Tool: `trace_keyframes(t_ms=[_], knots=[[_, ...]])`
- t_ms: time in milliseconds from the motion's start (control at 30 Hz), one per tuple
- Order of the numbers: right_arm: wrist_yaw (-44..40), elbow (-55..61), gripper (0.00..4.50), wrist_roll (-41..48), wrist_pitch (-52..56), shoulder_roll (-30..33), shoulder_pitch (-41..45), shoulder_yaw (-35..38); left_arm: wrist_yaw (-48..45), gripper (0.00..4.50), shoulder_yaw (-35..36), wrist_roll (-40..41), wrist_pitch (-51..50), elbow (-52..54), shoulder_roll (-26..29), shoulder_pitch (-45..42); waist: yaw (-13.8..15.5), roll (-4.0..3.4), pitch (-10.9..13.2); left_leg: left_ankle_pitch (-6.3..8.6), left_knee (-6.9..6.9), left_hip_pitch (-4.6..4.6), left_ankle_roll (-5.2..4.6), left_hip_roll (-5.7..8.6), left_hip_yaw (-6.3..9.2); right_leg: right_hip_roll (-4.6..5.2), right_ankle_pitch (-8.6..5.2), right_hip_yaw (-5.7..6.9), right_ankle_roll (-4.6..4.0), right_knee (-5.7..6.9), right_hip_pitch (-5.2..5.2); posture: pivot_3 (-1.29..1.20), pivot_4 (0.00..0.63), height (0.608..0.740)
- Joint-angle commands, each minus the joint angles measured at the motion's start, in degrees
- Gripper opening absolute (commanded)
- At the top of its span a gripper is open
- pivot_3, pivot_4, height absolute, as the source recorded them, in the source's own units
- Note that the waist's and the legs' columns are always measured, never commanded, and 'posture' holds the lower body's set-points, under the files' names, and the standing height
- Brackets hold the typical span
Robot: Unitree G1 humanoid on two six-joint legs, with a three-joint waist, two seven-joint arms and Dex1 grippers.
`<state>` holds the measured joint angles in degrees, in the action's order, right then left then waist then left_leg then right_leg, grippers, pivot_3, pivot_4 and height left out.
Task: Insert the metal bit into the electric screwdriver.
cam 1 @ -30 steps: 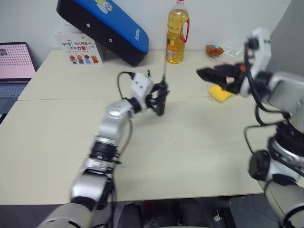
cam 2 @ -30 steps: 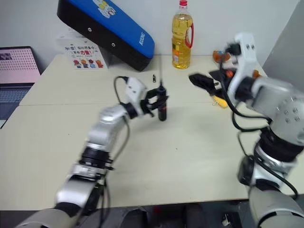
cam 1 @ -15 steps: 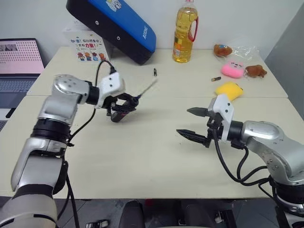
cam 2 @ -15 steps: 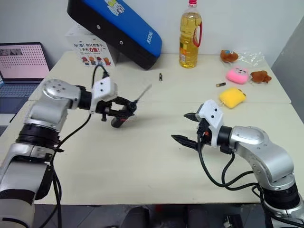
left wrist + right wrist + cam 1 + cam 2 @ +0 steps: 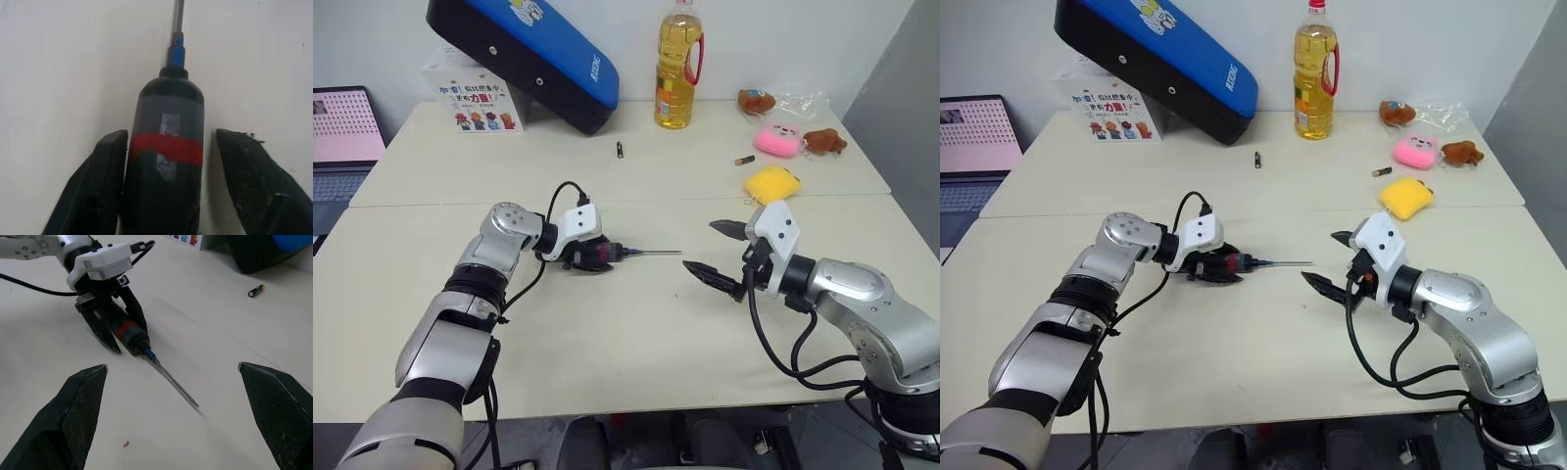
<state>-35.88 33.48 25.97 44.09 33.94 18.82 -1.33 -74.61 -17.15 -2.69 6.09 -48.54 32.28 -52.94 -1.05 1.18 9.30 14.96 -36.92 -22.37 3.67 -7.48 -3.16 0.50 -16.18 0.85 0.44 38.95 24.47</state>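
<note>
The electric screwdriver [image 5: 166,122], black with a red band, lies flat on the table left of centre. The metal bit [image 5: 658,253] sticks straight out of its tip as a thin grey rod, pointing toward my right arm. My left gripper [image 5: 602,258] straddles the screwdriver's body. It is open: one finger [image 5: 105,166] rests against the body, and the other stands off with a narrow gap. My right gripper [image 5: 700,246] hovers low over the table just past the bit's free end, open wide with nothing between its fingers.
Along the back stand a bottle of oil [image 5: 674,73] and a blue-and-black case [image 5: 524,54] with a printed card [image 5: 473,98]. A small black cylinder [image 5: 619,150], a battery [image 5: 744,159], a yellow sponge [image 5: 771,183] and plush toys [image 5: 777,140] lie behind. A laptop [image 5: 342,137] sits far left.
My left gripper came down and laid the screwdriver, earlier held tilted above the table, flat on it, then loosened its fingers. My right arm dropped from high up to low over the table.
</note>
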Motion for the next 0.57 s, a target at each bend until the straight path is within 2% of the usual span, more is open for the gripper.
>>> trace_keyframes(t_ms=[33,133,267,400,567], knots=[[-0.95,-0.63,4.5,-0.01,-2.17,0.14,1.06,-0.1,-0.95,3.94,3.35,1.81,0.67,3.05,2.27,0.2,0.03,0.01,0.0,0.0,0.0,0.0,0.0,0.0,0.0,0.0,0.0,0.0,0.0,0.0,0.0,0.0,0.15,0.74],[-3.12,-2.89,4.5,-0.02,-3.57,1.03,1.98,-0.58,-4.51,4.45,7.63,6.52,-4.99,9.74,6.3,1.41,-0.19,0.03,0.02,0.0,0.01,0.0,0.0,-0.01,0.0,-0.02,0.0,-0.01,0.0,-0.01,0.02,0.0,0.15,0.74],[-7.08,-5.67,4.5,0.07,-6.05,3.23,2.09,-0.31,-6.92,4.45,12.62,12.14,-16.48,21.33,12.75,5.63,-0.45,0.04,0.03,0.0,0.02,-0.03,0.01,-0.03,-0.03,-0.04,0.0,-0.08,0.0,0.02,0.1,0.0,0.15,0.74],[-11.42,-9.94,4.5,-0.18,-8.98,5.95,2.43,0.28,-4.21,4.45,19.71,16.51,-26.32,31.95,19.42,14.62,-0.47,0.03,0.03,0.0,0.02,0.03,0.01,-0.03,-0.07,-0.03,0.0,-0.14,0.0,0.04,0.1,0.0,0.15,0.74],[-14.49,-14.91,4.5,-0.95,-12.63,8.02,2.6,1.19,-1.24,4.45,23.64,19.42,-32.01,41.16,22.2,23.3,-0.33,0.04,0.02,0.0,0.0,0.05,0.02,-0.05,-0.06,-0.03,0.0,-0.1,0.0,0.09,0.1,0.0,0.15,0.74]])
